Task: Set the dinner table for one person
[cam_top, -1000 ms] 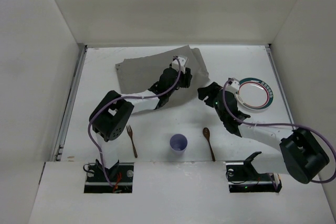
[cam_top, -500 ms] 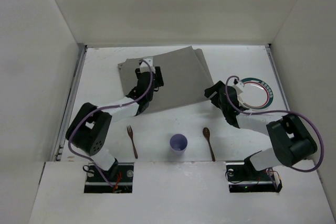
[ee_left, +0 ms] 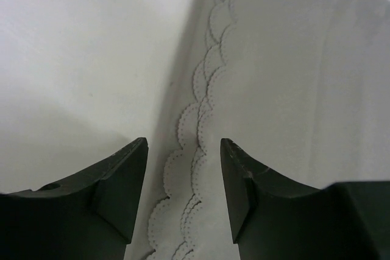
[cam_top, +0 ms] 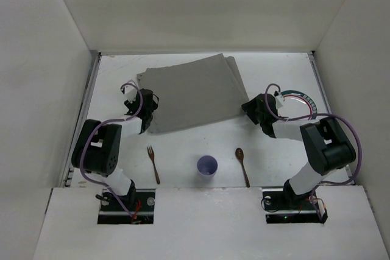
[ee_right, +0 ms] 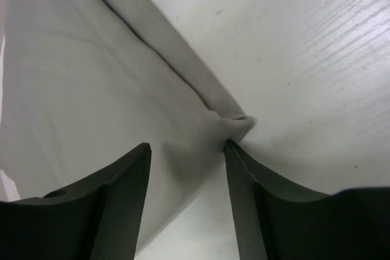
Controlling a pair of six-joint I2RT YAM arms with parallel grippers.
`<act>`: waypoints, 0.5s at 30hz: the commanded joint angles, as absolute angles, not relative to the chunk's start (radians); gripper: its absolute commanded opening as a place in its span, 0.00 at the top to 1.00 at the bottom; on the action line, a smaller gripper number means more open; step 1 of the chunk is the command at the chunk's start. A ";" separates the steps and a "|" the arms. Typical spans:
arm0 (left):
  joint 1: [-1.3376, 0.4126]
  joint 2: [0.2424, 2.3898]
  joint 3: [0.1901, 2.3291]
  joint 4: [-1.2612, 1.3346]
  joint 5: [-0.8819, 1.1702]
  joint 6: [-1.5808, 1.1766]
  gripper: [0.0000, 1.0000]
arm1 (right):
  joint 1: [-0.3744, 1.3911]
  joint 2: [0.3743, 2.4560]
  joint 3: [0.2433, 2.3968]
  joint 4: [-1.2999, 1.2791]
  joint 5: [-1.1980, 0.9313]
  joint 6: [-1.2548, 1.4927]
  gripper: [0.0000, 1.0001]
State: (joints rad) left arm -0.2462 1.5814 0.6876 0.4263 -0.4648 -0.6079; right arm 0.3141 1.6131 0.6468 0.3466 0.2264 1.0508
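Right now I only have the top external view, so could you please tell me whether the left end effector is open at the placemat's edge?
Observer: Yes, the left end effector is open, its fingers either side of the scalloped edge of the placemat.
Operator: Thank you, and how does the right one stand?
Observer: The right end effector is open too, with a folded corner of the placemat just ahead of its gap.

Note the dinner table [cam_top: 183,147]: a broad, flat, matte white rectangular tabletop. It lies level, enclosed by white walls [cam_top: 201,10] on three sides, and occupies the centre of your top view.
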 commanded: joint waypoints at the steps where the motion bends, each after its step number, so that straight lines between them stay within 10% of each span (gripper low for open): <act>1: -0.237 1.635 0.702 0.459 -0.420 -0.689 0.53 | 0.303 1.635 0.687 0.365 0.193 1.095 0.42; 5: -0.225 1.710 0.730 0.495 -0.382 -0.701 0.61 | 0.294 1.673 0.701 0.376 0.158 1.120 0.51; 10: -0.193 1.813 0.796 0.518 -0.328 -0.739 0.80 | 0.274 1.675 0.690 0.382 0.136 1.138 0.87; 15: -0.203 1.891 0.905 0.523 -0.304 -0.752 0.87 | 0.272 1.559 0.588 0.410 0.176 1.135 0.92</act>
